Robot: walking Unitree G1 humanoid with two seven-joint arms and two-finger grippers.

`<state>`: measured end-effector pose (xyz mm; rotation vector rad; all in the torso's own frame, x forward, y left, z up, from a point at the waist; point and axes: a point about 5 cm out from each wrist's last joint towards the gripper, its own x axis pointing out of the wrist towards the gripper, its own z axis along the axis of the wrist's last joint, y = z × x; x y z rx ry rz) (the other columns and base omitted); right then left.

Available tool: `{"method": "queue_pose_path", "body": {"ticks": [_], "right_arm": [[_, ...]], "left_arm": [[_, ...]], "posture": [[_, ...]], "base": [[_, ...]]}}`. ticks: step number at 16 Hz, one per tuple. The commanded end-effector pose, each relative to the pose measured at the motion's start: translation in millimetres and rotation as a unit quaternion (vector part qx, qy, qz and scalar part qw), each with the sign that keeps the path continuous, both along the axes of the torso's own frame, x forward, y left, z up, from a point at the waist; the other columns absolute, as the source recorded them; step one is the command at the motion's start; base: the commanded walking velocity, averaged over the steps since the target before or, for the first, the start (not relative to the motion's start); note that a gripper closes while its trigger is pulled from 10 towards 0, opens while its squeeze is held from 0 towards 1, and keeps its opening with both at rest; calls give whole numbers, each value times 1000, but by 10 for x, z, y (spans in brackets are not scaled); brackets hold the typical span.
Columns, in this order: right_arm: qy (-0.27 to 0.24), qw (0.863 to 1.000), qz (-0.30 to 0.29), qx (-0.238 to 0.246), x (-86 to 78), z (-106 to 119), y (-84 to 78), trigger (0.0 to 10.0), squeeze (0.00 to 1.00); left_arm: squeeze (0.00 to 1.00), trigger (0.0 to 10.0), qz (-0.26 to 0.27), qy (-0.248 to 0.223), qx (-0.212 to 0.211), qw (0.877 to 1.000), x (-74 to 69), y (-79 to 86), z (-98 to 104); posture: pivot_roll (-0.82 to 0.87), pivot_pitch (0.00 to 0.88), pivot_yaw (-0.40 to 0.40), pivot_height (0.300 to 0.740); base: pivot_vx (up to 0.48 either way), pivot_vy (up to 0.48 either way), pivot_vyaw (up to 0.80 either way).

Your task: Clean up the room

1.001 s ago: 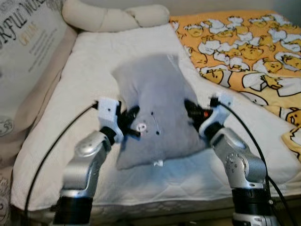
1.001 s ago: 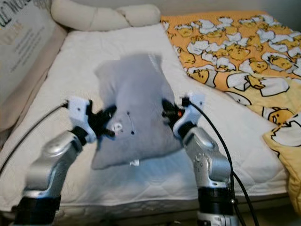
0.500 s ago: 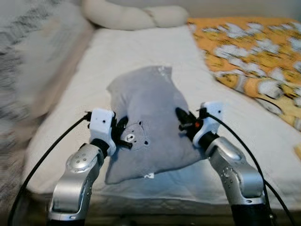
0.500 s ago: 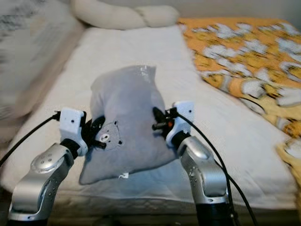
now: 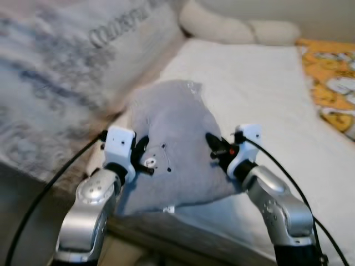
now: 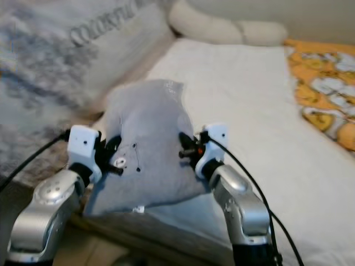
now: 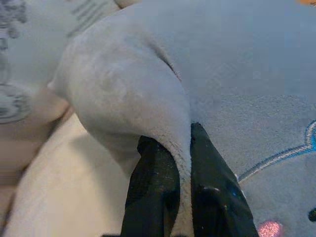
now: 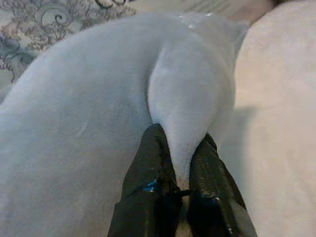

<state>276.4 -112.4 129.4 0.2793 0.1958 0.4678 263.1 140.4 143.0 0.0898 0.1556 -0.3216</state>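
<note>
A grey pillow (image 5: 177,138) with a small bear face stitched on it hangs between my two arms, lifted above the bed's left edge. My left gripper (image 5: 143,158) is shut on a fold at its left side, and the left wrist view shows grey fabric (image 7: 148,113) pinched between the black fingers (image 7: 153,187). My right gripper (image 5: 215,148) is shut on the pillow's right side, where the fingers (image 8: 150,182) squeeze a ridge of grey cloth (image 8: 182,108).
The white mattress (image 5: 260,88) stretches to the right, with an orange duck-print blanket (image 5: 333,83) at its far right. A cream knotted cushion (image 5: 233,30) lies at the head. A large printed cushion (image 5: 72,77) leans at the left. Floor (image 5: 133,255) shows below the bed edge.
The camera has swung to the left, so the bed and blanket slid right in view. Both grippers keep their hold on the pillow, which stays lifted between them.
</note>
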Motion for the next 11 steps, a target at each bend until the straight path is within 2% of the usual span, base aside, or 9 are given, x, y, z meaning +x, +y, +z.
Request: {"method": "queue_pose_path", "body": {"ticks": [1,8,11], "right_arm": [[-8,1000,5,12,0,71,17,10000,0],[6,999,-3,36,1,87,17,10000,0],[-2,1000,17,17,-19,94,50,10000,0]], "left_arm": [[0,10000,0,-14,8,1000,11,-9,51],[0,10000,5,-12,14,1000,11,6,31],[0,10000,19,-12,5,1000,6,23,26]], "posture": [[-65,0,51,740],[-67,0,51,740],[-65,0,45,740]], "base": [[0,0,800],[0,0,800],[0,0,800]]}}
